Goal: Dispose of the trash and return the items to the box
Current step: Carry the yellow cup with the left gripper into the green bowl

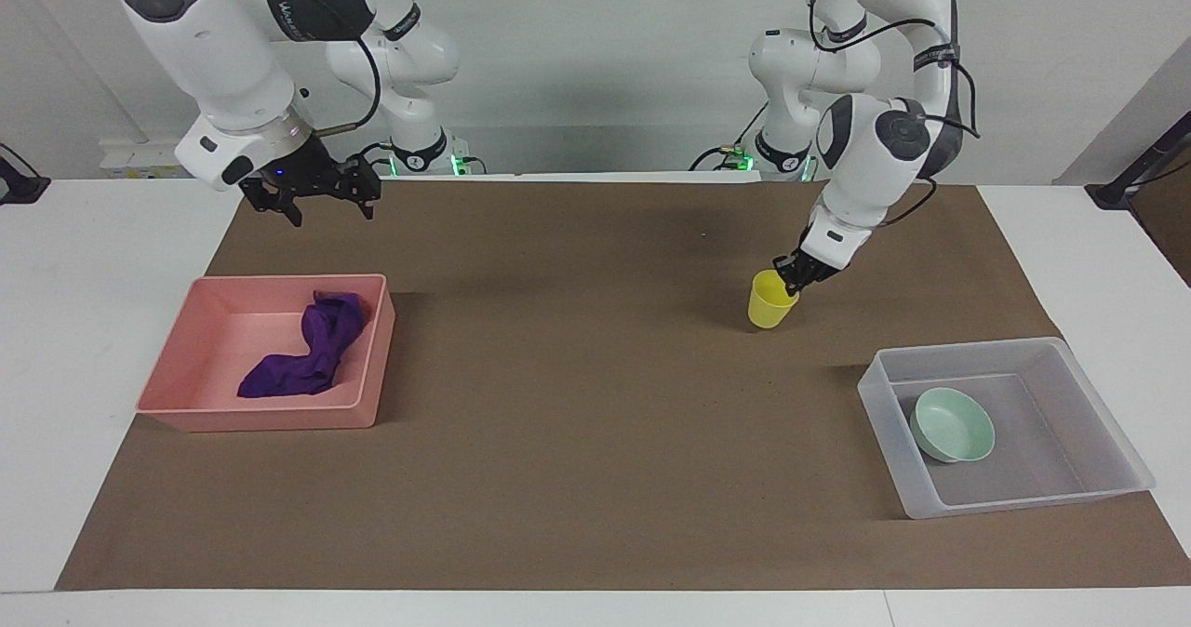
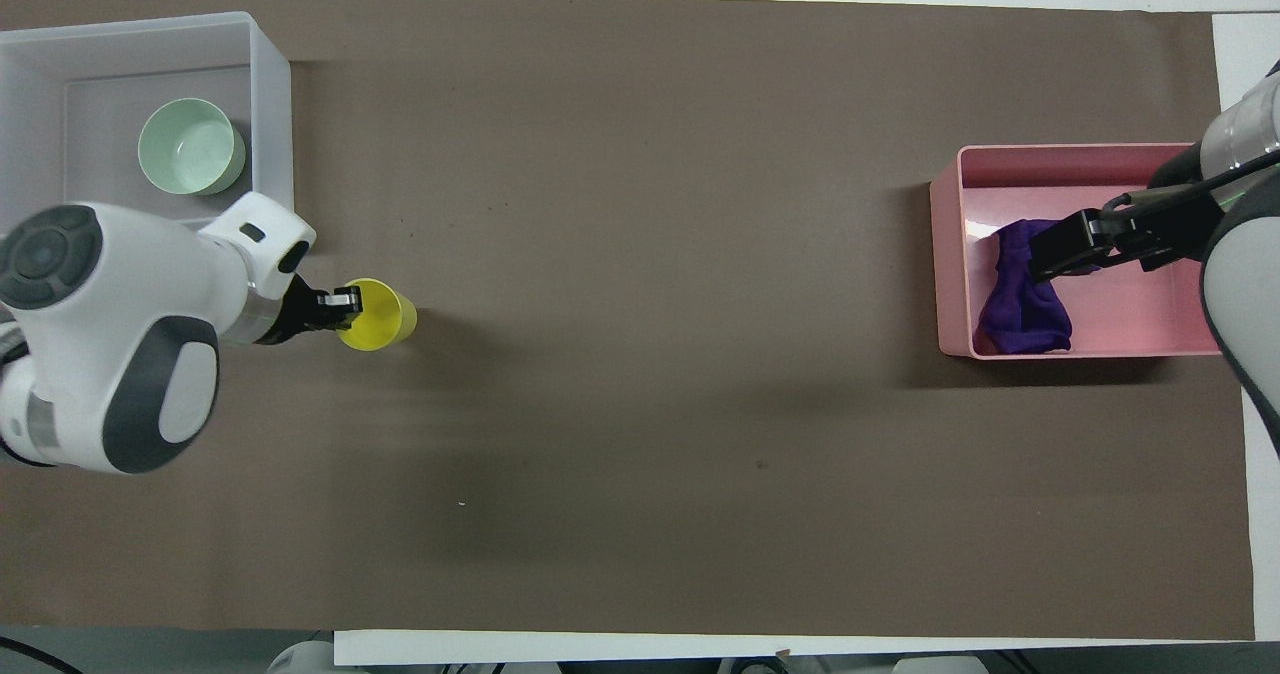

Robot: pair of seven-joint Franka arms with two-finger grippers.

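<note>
White arms, dark-grey joint caps, black cables.
</note>
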